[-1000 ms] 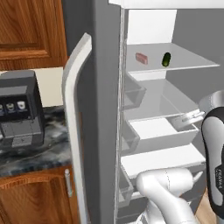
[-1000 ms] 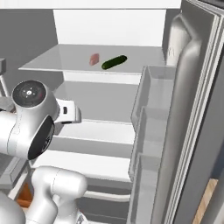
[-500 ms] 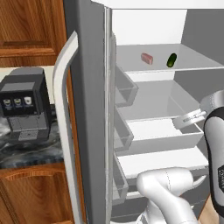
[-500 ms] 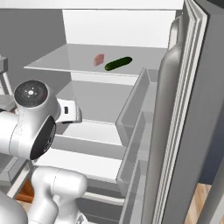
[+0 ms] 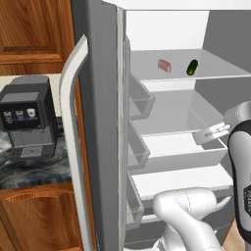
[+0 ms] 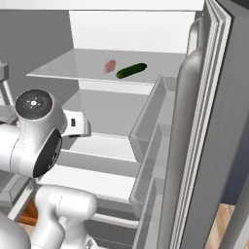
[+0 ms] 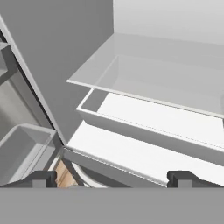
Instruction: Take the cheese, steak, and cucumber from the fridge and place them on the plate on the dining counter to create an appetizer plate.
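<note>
A black coffee machine (image 5: 25,120) is sitting on the dark marbled surface (image 5: 29,169) at the far left of the left base view, with reddish-brown wooden cabinets (image 5: 29,29) showing above it and below it. Just to its right, the fridge (image 5: 100,98) is standing open, its grey left door (image 5: 93,147) swung out toward the camera, its curved bar handle (image 5: 71,132) facing forward and clear bins (image 5: 138,98) lining its inner side. Inside the white interior, the steak (image 5: 164,65) is lying on the upper shelf (image 5: 215,71), and the cucumber (image 5: 192,67) is resting near it on the same shelf, the two apart and not touching. In the right base view the steak (image 6: 110,66) and the cucumber (image 6: 131,71) are lying close together on that shelf, the cucumber angled across it, while the right door (image 6: 214,136) is standing open at the right edge. The white arm (image 5: 242,171) is rising in front of the lower shelves, well below the two foods. In the hand view, the hand (image 7: 113,178) is pointing at the empty lower shelves and a shallow drawer (image 7: 144,127), its two dark fingertips (image 7: 41,178) spread wide apart and gripping nothing.
</note>
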